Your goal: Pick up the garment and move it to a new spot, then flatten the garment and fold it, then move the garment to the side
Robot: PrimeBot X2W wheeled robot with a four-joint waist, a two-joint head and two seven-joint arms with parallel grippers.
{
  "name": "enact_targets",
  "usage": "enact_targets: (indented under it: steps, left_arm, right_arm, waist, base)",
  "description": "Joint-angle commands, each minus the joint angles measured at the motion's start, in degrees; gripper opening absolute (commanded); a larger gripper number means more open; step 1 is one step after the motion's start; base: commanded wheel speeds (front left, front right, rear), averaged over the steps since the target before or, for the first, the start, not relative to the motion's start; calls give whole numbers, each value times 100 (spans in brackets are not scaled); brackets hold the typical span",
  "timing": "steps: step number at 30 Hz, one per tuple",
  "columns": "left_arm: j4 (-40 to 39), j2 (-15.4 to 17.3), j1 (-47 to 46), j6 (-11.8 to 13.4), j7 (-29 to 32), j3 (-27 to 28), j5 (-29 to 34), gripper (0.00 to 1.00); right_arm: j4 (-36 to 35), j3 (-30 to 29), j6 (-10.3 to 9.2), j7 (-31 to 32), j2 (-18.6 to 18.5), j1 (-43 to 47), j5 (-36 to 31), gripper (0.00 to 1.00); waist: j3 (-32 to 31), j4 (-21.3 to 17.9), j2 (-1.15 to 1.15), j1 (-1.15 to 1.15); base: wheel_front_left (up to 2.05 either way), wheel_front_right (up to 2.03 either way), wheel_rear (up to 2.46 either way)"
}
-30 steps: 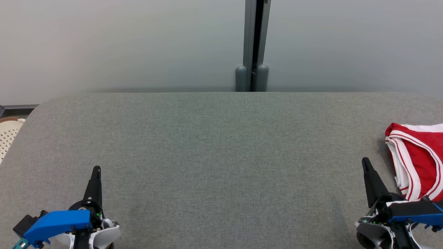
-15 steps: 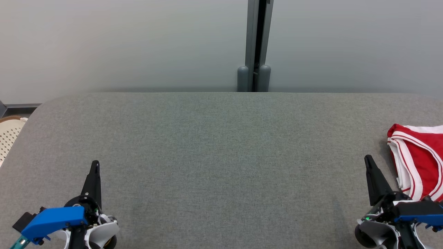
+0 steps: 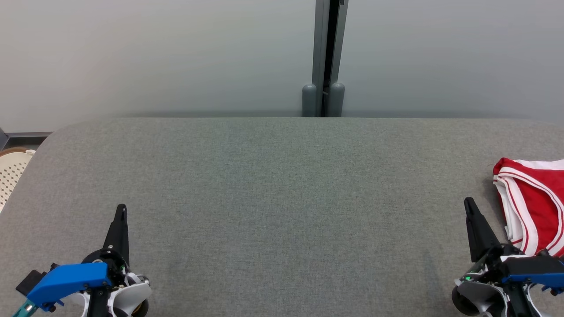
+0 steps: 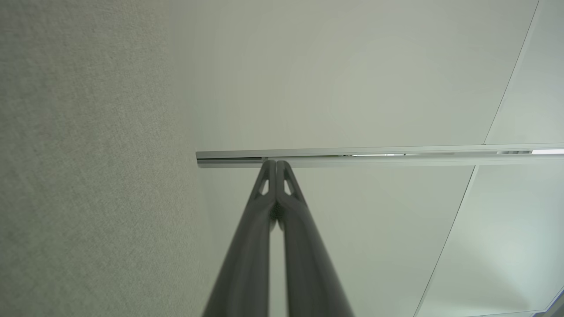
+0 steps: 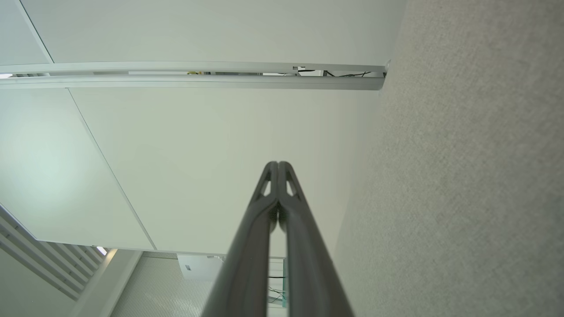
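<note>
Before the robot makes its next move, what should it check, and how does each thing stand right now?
1. Left gripper shut and holding nothing: ok.
2. Right gripper shut and holding nothing: ok.
3. Garment lying on the table, not hanging from a gripper: ok.
4. Right gripper's fingers apart from the garment: ok, they stand beside it, on its left.
5. Whole garment inside the head view: not ok, the picture's right edge cuts it off.
6. Garment neatly folded: cannot tell.
</note>
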Motion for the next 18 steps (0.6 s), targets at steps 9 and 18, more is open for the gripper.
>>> enact_targets:
  steps: [9, 18]
  left_arm:
    - [-27, 11, -65, -55, 20, 9, -13, 0]
    - [-28, 11, -64, -55, 20, 8, -13, 0]
  right_arm:
    - [-22, -11, 2, 15, -29, 71, 14, 0]
    - [-22, -11, 2, 15, -29, 70, 14, 0]
  waist:
    - [0, 0, 0, 0]
    - [0, 0, 0, 0]
  base:
    - [0, 0, 0]
    - [0, 0, 0]
